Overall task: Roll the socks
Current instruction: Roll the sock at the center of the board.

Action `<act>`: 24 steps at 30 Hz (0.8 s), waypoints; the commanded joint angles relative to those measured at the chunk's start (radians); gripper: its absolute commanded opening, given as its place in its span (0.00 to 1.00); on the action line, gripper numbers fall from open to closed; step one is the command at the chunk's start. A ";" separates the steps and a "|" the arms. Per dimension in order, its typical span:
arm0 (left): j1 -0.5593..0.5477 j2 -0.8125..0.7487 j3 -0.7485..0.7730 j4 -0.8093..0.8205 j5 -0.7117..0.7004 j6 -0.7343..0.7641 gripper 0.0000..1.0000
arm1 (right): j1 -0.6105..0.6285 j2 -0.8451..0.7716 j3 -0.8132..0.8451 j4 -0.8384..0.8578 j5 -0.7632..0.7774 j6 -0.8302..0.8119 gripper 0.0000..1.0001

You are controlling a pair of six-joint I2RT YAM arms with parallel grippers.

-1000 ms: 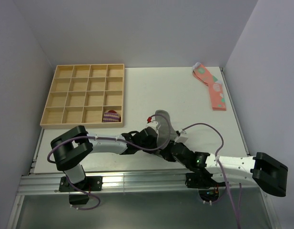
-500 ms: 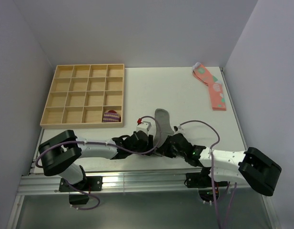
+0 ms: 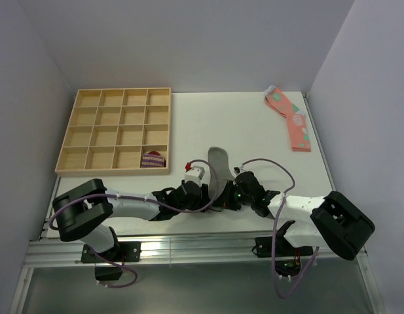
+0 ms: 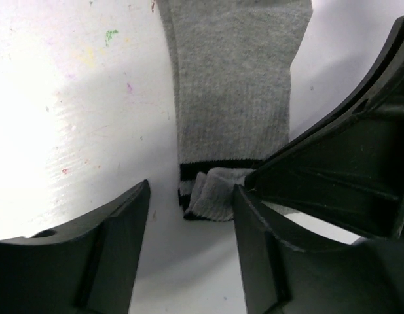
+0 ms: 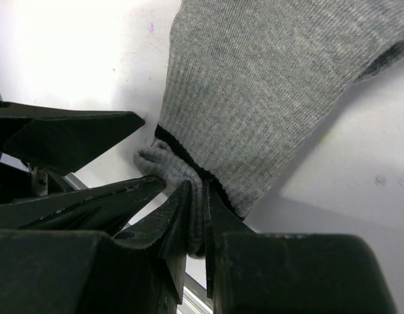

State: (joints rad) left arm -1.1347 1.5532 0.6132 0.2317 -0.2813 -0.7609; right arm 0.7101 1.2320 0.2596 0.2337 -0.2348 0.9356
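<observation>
Top external view: a tray at far left holds a striped bundle. Right of it, the left gripper stands released, fingers either side of the cuff of the sock, which lies flat mid-table. The right gripper is clenched on that cuff. Pink socks lie far right.

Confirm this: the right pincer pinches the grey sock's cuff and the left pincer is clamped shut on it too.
No: the left wrist view shows the left pincer open, jaws flanking the grey sock at its cuff. The right pincer does pinch it.
</observation>
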 commanded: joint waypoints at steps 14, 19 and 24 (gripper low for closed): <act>-0.002 0.130 0.060 -0.032 0.016 0.011 0.01 | -0.034 0.043 -0.017 -0.129 -0.028 -0.077 0.21; -0.002 0.148 0.114 -0.167 0.007 0.003 0.00 | -0.034 0.023 -0.025 -0.134 0.025 -0.081 0.37; -0.002 0.119 0.140 -0.360 -0.028 -0.014 0.00 | -0.031 -0.118 -0.025 -0.190 0.127 -0.101 0.49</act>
State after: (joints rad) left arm -1.1358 1.6573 0.7574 0.1234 -0.2863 -0.7746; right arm 0.6811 1.1725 0.2626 0.2081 -0.2535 0.8909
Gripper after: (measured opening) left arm 0.039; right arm 0.483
